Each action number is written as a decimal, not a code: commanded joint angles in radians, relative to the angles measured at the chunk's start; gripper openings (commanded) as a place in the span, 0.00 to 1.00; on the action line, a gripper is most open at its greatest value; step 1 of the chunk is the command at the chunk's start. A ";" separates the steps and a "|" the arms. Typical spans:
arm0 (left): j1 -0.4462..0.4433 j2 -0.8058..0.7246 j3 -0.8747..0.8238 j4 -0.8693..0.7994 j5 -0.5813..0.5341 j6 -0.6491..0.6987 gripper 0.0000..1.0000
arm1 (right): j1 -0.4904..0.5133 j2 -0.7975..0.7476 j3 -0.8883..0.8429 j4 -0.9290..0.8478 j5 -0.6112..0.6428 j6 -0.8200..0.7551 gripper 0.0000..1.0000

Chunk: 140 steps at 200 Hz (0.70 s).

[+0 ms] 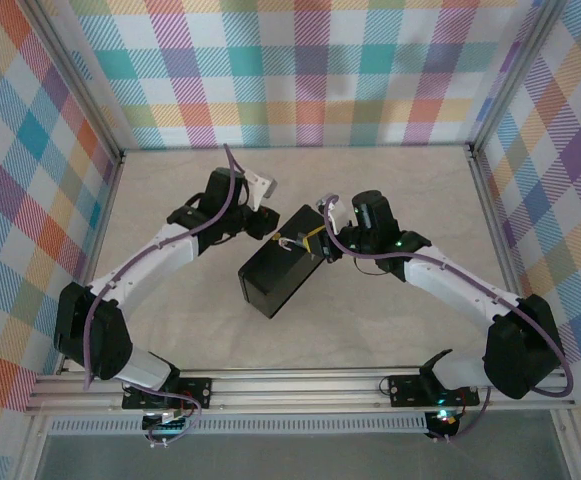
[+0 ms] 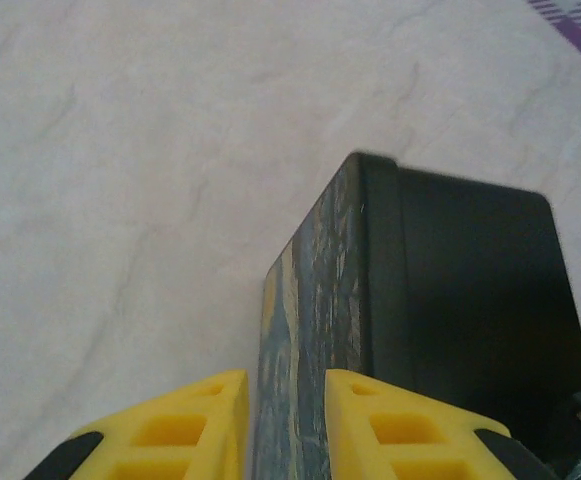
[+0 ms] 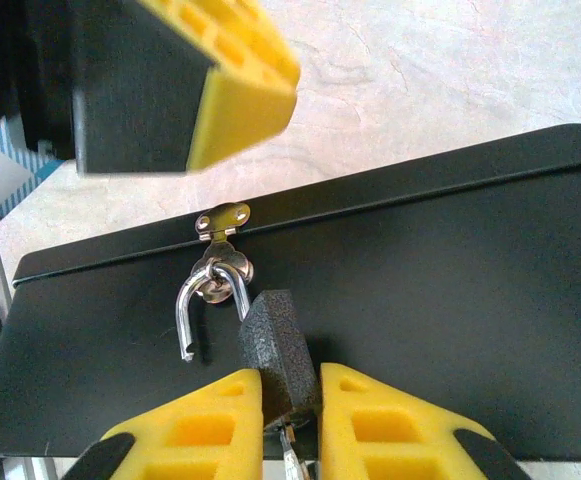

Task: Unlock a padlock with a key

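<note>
The padlock (image 3: 275, 350) hangs from the hasp (image 3: 222, 222) of the box (image 3: 450, 300), with its shackle (image 3: 192, 310) sprung free at 10 o'clock. It looks small, rigid and light, and is best held by its textured body. The right claw (image 3: 290, 385) is clamped there, and the key (image 3: 290, 462) (a slippery sliver) pokes out at 6 o'clock. The left claw (image 2: 285, 395) is part open near the box's edge. One padlock, one key, one box.

The box (image 1: 275, 272) lies on the table (image 1: 390, 190), running 7 to 1 o'clock; left hand (image 1: 265, 223) at its 12, right hand (image 1: 320, 244) at its 2. The padlock (image 3: 275, 345) hangs from its hasp (image 3: 222, 220) between the right fingers (image 3: 370, 425), key (image 3: 290, 458) at 6.
</note>
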 commanded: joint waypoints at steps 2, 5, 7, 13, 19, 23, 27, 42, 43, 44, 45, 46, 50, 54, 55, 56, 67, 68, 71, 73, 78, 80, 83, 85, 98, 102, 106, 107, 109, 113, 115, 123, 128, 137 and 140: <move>-0.004 -0.068 -0.054 -0.044 -0.113 -0.129 0.26 | -0.003 -0.011 -0.012 -0.006 0.022 -0.011 0.15; -0.006 -0.073 -0.058 -0.047 -0.116 -0.131 0.26 | -0.003 -0.013 -0.014 -0.005 0.021 -0.011 0.14; -0.006 -0.076 -0.062 -0.049 -0.117 -0.131 0.26 | -0.003 -0.014 -0.015 -0.006 0.021 -0.011 0.14; -0.010 -0.084 -0.072 -0.050 -0.119 -0.132 0.26 | -0.003 -0.017 -0.019 -0.002 0.024 -0.010 0.13; -0.012 -0.093 -0.080 -0.051 -0.117 -0.131 0.26 | -0.003 -0.020 -0.022 0.000 0.024 -0.008 0.13; -0.014 -0.096 -0.084 -0.052 -0.119 -0.131 0.26 | -0.003 -0.020 -0.023 0.003 0.023 -0.007 0.13; -0.016 -0.100 -0.085 -0.056 -0.124 -0.134 0.26 | -0.003 -0.020 -0.023 0.003 0.021 -0.006 0.13; -0.018 -0.105 -0.080 -0.086 -0.130 -0.143 0.26 | -0.003 -0.020 -0.017 -0.008 0.016 -0.010 0.12; -0.019 -0.105 -0.079 -0.088 -0.130 -0.143 0.26 | -0.004 -0.020 -0.017 -0.009 0.017 -0.011 0.12; -0.019 -0.106 -0.078 -0.091 -0.129 -0.144 0.26 | -0.004 -0.020 -0.017 -0.009 0.017 -0.011 0.12; -0.019 -0.106 -0.077 -0.094 -0.128 -0.144 0.26 | -0.003 -0.020 -0.017 -0.010 0.018 -0.012 0.11; -0.019 -0.105 -0.076 -0.097 -0.128 -0.145 0.26 | -0.003 -0.020 -0.017 -0.010 0.018 -0.013 0.11; -0.020 -0.108 -0.074 -0.108 -0.128 -0.147 0.26 | -0.003 -0.020 -0.016 -0.014 0.021 -0.013 0.11; -0.021 -0.110 -0.071 -0.122 -0.128 -0.148 0.26 | -0.003 -0.020 -0.016 -0.015 0.024 -0.012 0.11; -0.022 -0.111 -0.070 -0.125 -0.128 -0.148 0.26 | -0.003 -0.021 -0.016 -0.017 0.024 -0.012 0.11; -0.022 -0.111 -0.070 -0.127 -0.128 -0.148 0.26 | -0.003 -0.021 -0.016 -0.018 0.024 -0.012 0.11; -0.029 -0.120 -0.073 -0.150 -0.123 -0.143 0.27 | -0.003 -0.021 -0.015 -0.019 0.016 -0.014 0.12; -0.030 -0.121 -0.074 -0.151 -0.122 -0.142 0.27 | -0.004 -0.022 -0.016 -0.018 0.014 -0.014 0.12; -0.032 -0.121 -0.077 -0.155 -0.118 -0.138 0.27 | -0.003 -0.022 -0.016 -0.016 0.005 -0.016 0.13; -0.033 -0.122 -0.079 -0.157 -0.116 -0.136 0.27 | -0.002 -0.022 -0.016 -0.014 0.000 -0.016 0.14; -0.034 -0.122 -0.084 -0.160 -0.108 -0.130 0.27 | -0.002 -0.020 -0.017 -0.009 -0.024 -0.017 0.16; -0.035 -0.121 -0.088 -0.160 -0.104 -0.127 0.27 | -0.002 -0.019 -0.016 -0.006 -0.028 -0.017 0.17; -0.036 -0.118 -0.092 -0.160 -0.098 -0.126 0.26 | -0.002 -0.017 -0.015 -0.004 -0.033 -0.017 0.18; -0.037 -0.117 -0.095 -0.160 -0.096 -0.124 0.26 | -0.002 -0.015 -0.014 -0.003 -0.035 -0.017 0.19; -0.043 -0.107 -0.105 -0.163 -0.076 -0.117 0.26 | 0.000 0.001 -0.002 -0.008 -0.033 -0.018 0.23; -0.046 -0.103 -0.109 -0.161 -0.072 -0.116 0.26 | 0.001 0.008 0.003 -0.012 -0.030 -0.018 0.23; -0.047 -0.101 -0.113 -0.158 -0.071 -0.116 0.26 | 0.001 0.014 0.008 -0.017 -0.032 -0.018 0.24; -0.049 -0.101 -0.114 -0.157 -0.072 -0.116 0.26 | 0.002 0.015 0.009 -0.017 -0.032 -0.018 0.24; -0.049 -0.100 -0.115 -0.155 -0.072 -0.116 0.25 | 0.002 0.018 0.013 -0.018 -0.034 -0.018 0.24; -0.052 -0.098 -0.117 -0.151 -0.072 -0.116 0.25 | 0.003 0.025 0.018 -0.021 -0.040 -0.018 0.25; -0.053 -0.096 -0.119 -0.150 -0.072 -0.116 0.25 | 0.003 0.026 0.020 -0.024 -0.043 -0.018 0.25; -0.056 -0.092 -0.122 -0.145 -0.066 -0.114 0.25 | 0.007 0.034 0.026 -0.019 -0.050 -0.017 0.25; -0.057 -0.088 -0.123 -0.142 -0.064 -0.113 0.25 | 0.010 0.037 0.026 -0.014 -0.051 -0.017 0.25; -0.058 -0.079 -0.123 -0.140 -0.060 -0.115 0.25 | 0.015 0.039 0.023 -0.001 -0.050 -0.016 0.22; -0.059 -0.076 -0.121 -0.140 -0.057 -0.115 0.25 | 0.017 0.040 0.023 0.004 -0.048 -0.014 0.21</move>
